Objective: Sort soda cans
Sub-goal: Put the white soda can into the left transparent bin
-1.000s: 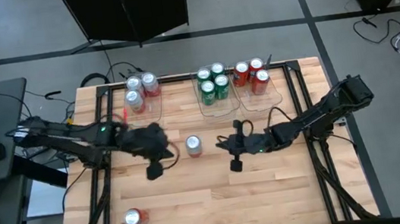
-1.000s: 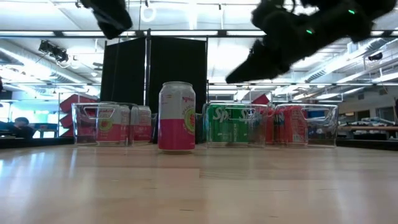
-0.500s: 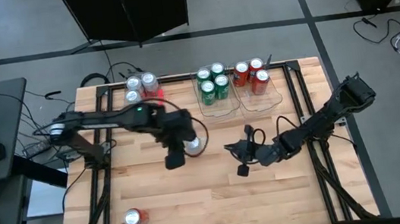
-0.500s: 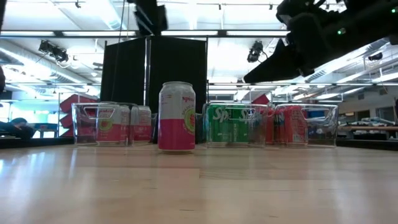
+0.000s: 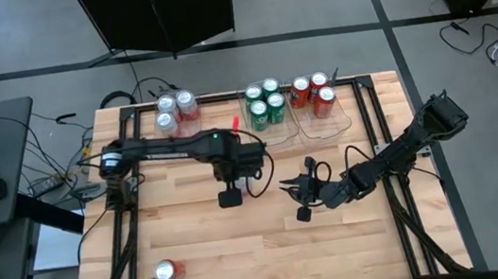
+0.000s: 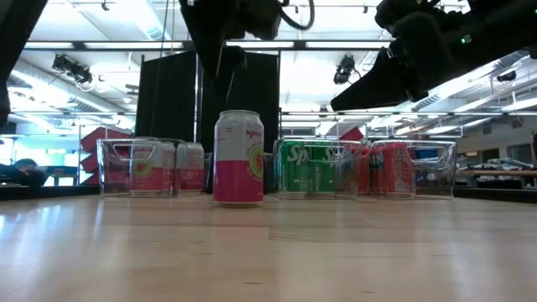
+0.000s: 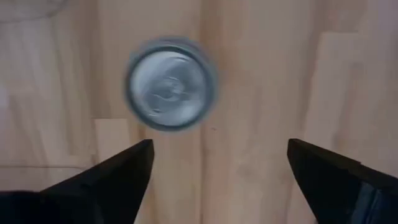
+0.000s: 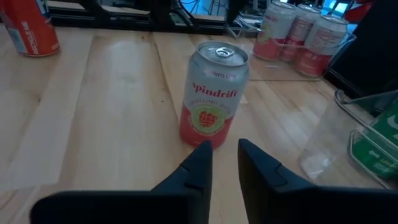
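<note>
A silver-white and pink soda can (image 6: pixel 238 158) stands upright on the wooden table (image 5: pixel 272 251), near its middle. In the high view my left arm hides it. My left gripper (image 7: pixel 219 146) hangs above the can (image 7: pixel 171 84), pointing straight down, fingers wide open and touching nothing. My right gripper (image 8: pixel 224 149) hovers to the right of the can (image 8: pixel 214 93), aimed at it, with a narrow gap between its fingers and nothing in them. A red can (image 5: pixel 165 272) stands near the table's near left corner.
Three clear bins stand along the far edge. The left one (image 5: pixel 175 112) holds three silver-white cans, the middle one (image 5: pixel 266 107) several green cans, the right one (image 5: pixel 313 95) three red cans. Bare wood lies between the lone can and the near edge.
My left gripper has swept toward the table's right edge and now stands over the silver-white can. My right gripper has drawn back a little toward the right and near side. The can has stayed in place.
</note>
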